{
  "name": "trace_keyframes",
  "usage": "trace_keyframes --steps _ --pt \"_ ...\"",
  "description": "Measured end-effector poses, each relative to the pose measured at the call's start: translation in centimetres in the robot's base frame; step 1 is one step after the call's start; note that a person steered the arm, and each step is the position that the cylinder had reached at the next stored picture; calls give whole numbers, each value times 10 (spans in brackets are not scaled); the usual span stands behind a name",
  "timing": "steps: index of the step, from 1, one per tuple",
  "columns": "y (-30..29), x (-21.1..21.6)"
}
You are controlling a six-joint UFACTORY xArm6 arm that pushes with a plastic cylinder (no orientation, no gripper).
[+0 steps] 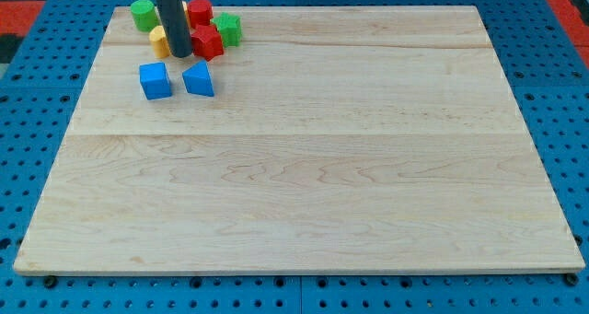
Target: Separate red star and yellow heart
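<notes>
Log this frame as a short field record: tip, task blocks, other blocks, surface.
tip: my tip sits between the yellow heart and the red star
task blocks: apart, rod between them
other blocks: green cylinder, red cylinder, green star, blue cube, blue block
surface: wooden board

My rod comes down from the view's top edge in the far left part of the scene, a straight dark grey shaft, close to upright with only a slight lean. Only its lower length shows; the arm that carries it lies out of view above the top edge. My tip [180, 54] is the rod's blunt, rounded lower end, down at the level of the table top. No joints or wrist parts can be seen.
</notes>
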State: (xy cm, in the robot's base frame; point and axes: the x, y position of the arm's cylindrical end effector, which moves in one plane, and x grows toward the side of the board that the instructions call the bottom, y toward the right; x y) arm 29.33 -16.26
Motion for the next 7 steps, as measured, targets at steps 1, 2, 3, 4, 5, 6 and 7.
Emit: trace_keyframes --steps 1,2,3,4,5,6,7 --pt "0 0" --pt "-10 0" --pt "-22 -2" --pt "-34 -2" --pt "-22 -5" --pt "-12 -8" --pt "-12 -9"
